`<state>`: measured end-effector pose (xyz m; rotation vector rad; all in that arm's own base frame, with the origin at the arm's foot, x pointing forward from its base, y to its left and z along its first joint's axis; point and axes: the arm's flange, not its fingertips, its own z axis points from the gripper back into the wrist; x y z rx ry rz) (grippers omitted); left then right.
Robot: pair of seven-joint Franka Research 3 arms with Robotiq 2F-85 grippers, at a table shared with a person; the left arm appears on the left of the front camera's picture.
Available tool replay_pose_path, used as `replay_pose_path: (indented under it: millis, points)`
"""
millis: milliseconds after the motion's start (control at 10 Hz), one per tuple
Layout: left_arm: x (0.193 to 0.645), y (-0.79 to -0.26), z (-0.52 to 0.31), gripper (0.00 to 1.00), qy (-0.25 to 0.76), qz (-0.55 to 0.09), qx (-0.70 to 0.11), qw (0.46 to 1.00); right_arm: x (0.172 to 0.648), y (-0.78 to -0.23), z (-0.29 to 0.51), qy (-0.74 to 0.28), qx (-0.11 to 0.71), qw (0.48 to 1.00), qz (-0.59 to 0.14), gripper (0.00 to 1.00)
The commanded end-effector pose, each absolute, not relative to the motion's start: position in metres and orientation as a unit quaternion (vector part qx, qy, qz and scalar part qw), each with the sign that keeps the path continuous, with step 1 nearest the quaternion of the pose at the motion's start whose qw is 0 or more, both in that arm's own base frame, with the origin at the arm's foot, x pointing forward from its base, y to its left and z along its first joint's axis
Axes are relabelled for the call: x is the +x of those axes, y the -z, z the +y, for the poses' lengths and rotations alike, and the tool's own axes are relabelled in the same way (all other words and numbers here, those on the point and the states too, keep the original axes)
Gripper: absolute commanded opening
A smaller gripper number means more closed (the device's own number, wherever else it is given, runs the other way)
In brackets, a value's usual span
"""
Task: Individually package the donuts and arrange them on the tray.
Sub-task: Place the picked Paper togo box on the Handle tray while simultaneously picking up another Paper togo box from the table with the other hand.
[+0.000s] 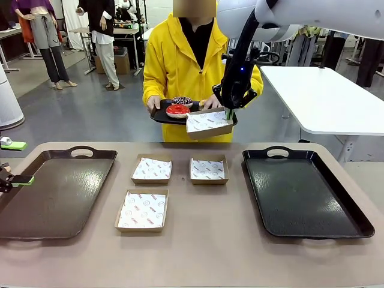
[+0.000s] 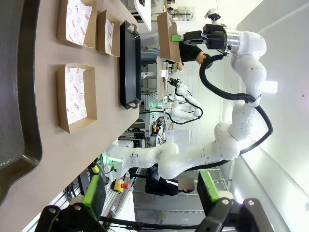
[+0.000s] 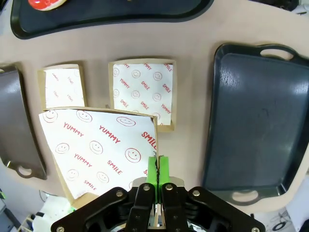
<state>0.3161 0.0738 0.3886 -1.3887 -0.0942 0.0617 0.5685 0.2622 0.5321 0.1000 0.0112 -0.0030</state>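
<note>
My right gripper (image 1: 229,113) is clenched on the rim of a square paper-lined cardboard box (image 1: 209,123) and holds it tilted in the air beyond the far edge of the tabletop (image 1: 198,252). Just to that gripper's left, a person in a yellow coat (image 1: 171,66) holds a small black tray (image 1: 157,116). It carries a glossy red-glazed ring donut (image 1: 177,110) and a dark sprinkled ring donut (image 1: 182,101). Three more boxes (image 1: 152,169) lie on the tabletop below. My left gripper (image 1: 15,162) hangs released, well apart from them, beside a large brown tray (image 1: 57,198).

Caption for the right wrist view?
Right gripper pinches a paper-lined box above two boxes and an empty black tray.
</note>
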Motion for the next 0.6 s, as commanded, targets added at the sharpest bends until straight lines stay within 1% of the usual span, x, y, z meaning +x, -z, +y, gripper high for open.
replay_pose_path:
  millis: [0,500]
  points:
    - [0.3155,-0.3905,0.0746,1.0,-0.026,-0.044,-0.643,0.764,0.5627,-0.529,0.2594,0.008,0.052,0.999,0.007,0.0]
    - [0.3155,-0.3905,0.0746,1.0,-0.026,-0.044,-0.643,0.764,0.5627,-0.529,0.2594,0.008,0.052,0.999,0.007,0.0]
